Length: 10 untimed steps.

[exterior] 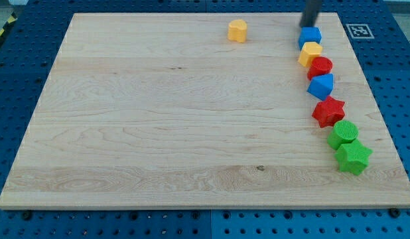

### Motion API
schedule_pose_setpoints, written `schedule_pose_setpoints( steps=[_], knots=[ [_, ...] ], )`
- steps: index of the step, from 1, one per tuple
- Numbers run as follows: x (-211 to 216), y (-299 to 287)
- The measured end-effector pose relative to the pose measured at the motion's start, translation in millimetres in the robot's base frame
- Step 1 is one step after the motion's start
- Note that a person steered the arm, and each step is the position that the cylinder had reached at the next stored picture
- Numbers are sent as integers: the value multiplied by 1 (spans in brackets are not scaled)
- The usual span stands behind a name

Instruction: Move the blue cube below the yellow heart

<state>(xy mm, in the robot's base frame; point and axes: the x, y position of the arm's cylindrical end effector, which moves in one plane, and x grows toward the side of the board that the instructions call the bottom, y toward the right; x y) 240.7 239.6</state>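
Observation:
The yellow heart (237, 30) lies near the view's top, a little right of centre. The blue cube (310, 35) sits far to the heart's right, at the top of a curved line of blocks along the board's right side. The dark rod comes down from the view's top edge. My tip (308, 25) is right at the cube's upper edge, touching it or nearly so.
Below the blue cube run a yellow hexagon (310, 53), a red circle (320, 67), a blue triangle (321, 86), a red star (328, 111), a green circle (343, 133) and a green star (353, 157). The wooden board (158, 133) ends just right of them.

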Motion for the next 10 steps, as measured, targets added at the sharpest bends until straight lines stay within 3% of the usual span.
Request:
schedule_pose_setpoints(
  steps=[2, 10],
  knots=[
    [43, 7],
    [57, -111]
  ],
)
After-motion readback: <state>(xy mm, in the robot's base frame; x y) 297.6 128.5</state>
